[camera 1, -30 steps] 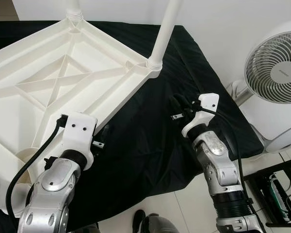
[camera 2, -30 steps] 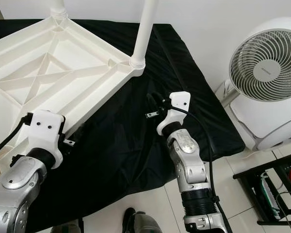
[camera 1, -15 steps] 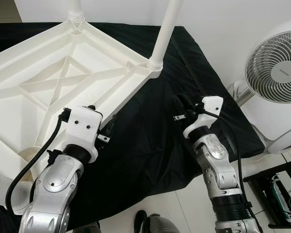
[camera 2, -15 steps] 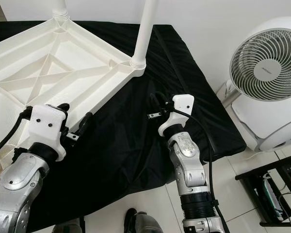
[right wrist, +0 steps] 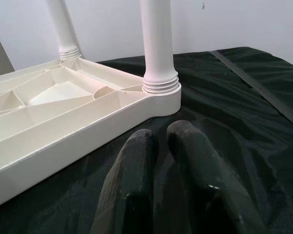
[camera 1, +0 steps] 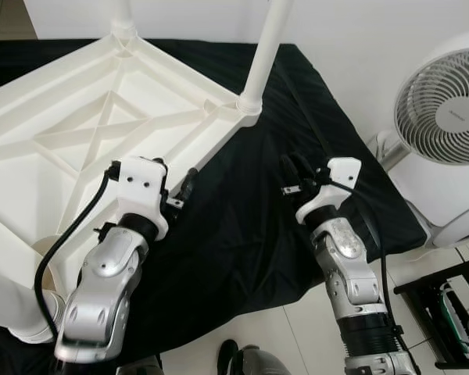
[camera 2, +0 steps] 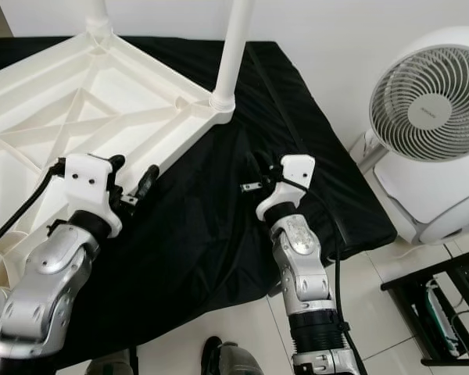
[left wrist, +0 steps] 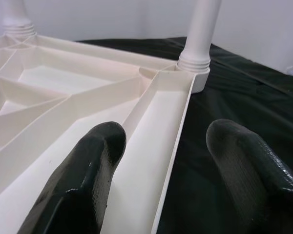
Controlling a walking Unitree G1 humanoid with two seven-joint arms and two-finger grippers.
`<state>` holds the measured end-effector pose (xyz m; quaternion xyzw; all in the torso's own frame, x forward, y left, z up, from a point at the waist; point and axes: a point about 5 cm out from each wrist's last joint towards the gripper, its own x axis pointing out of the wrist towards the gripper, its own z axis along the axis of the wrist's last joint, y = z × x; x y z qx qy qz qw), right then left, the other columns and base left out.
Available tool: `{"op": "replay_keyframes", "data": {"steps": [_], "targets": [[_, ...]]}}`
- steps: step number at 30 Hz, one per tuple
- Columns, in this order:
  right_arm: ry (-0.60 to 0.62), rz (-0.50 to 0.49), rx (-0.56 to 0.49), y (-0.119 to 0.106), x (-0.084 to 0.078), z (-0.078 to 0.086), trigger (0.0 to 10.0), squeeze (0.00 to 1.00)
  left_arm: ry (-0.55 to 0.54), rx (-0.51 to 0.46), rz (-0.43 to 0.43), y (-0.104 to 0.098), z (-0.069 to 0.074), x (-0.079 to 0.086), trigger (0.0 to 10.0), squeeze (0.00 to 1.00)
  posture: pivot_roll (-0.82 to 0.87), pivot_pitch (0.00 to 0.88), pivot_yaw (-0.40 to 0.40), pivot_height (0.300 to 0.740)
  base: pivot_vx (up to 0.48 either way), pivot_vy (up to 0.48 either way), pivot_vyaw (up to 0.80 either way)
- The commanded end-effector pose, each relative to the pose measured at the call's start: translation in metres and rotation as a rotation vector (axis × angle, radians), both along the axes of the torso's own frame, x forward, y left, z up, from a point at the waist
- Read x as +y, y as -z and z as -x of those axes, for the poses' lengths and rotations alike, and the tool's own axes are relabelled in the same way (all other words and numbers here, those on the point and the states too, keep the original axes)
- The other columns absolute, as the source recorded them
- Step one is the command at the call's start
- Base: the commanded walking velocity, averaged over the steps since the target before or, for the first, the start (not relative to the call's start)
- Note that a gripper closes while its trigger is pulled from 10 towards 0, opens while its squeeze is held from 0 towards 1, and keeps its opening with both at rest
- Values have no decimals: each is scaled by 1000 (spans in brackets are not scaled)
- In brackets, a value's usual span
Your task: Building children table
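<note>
left gripper (left wrist: pixel 161 141) now astride table rim (left wrist: pixel 178 126)

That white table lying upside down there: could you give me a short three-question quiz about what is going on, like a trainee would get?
1. True or false: the upside-down white table rests on a black cloth.
2. Which gripper has its fingers spread either side of the table's edge?
A. left gripper
B. right gripper
3. Fill in: the white appliance standing on the floor at the robot's right is a ____.

Key
1. True.
2. A. The left gripper is open across the rim, near the corner with a screwed-in leg; the right gripper is shut, over the cloth.
3. Fan.
</note>
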<state>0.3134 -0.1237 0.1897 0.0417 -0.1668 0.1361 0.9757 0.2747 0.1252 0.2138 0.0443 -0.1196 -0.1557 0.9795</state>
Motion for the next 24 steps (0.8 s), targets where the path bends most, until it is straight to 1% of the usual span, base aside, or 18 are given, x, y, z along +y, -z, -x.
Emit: {"op": "replay_keyframes", "data": {"steps": [1,7,11,14,19,24], "targets": [[46,-5,6,5,-9,2,10000,0,-25,16,-2,5,-4,-3,10000,0,180,179,-101,740,0,0,0],[65,-9,7,7,-12,3,10000,0,-68,3,-19,5,-7,-1,10000,0,181,173,-91,740,0,0,0],[71,-8,7,8,-12,3,10000,0,-75,-1,-23,6,-8,1,10000,0,182,169,-86,740,0,0,0],[95,2,11,11,-14,2,10000,0,-92,-11,-22,5,-11,8,10000,0,188,160,-84,740,0,0,0],[100,3,10,12,-15,1,10000,0,-106,-22,-26,3,-13,11,10000,0,190,158,-84,740,0,0,0],[99,15,8,12,-14,0,10000,0,-116,-27,-27,3,-15,14,10000,0,189,150,-86,740,0,-319,0]]}}
